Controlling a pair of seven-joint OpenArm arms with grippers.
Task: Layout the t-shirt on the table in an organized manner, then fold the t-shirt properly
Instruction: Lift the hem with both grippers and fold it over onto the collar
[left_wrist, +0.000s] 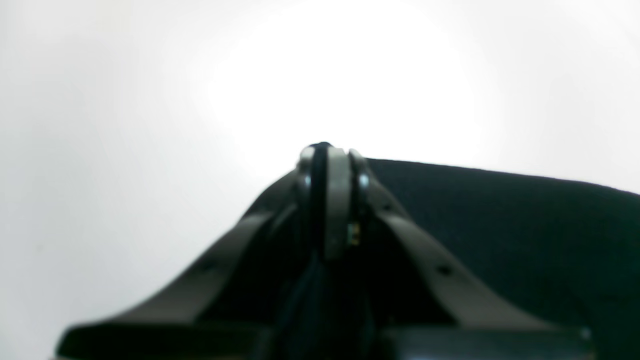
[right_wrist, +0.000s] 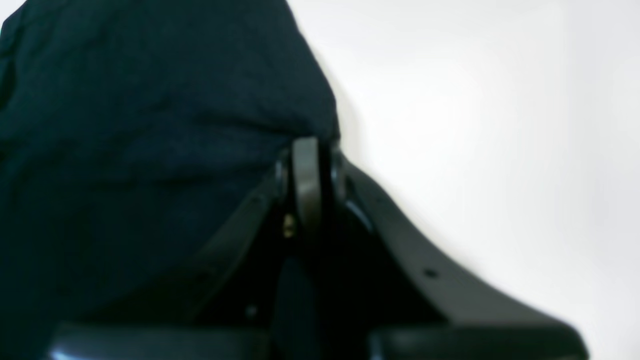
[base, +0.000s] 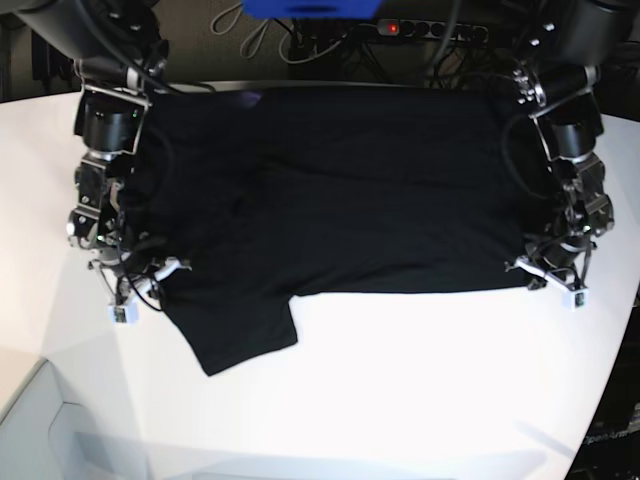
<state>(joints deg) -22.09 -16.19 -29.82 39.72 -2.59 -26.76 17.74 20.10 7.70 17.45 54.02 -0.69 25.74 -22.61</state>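
T-shirt (base: 340, 190) lies spread on the white bench (base: 400, 400), plain black side up, and it covers most of the far half of the surface. Its long straight edge runs from one arm to the other along the near side, and one sleeve hangs out toward the camera on the base view's left, so the cloth is wide but not yet neat.

The right hand (right_wrist: 307, 150) stands at the near corner of the shirt on that left side. In its wrist view the two jaws are pressed together with the black cloth reaching right up to their tips. It seems to pinch the edge there, though the blur does not let me be fully sure that cloth is between them.

The left hand (left_wrist: 330, 155) is at the opposite near corner, on the base view's right. Its jaws are also closed tight. A dark strip shows between them and the shirt's edge meets them from the side, so I judge that it has caught the hem.

I think the two hands take the two ends of the same edge for a reason: with both corners held, they can pull the cloth tight and lift that edge together to smooth or fold it. The loose sleeve may drag or bunch when the edge moves.
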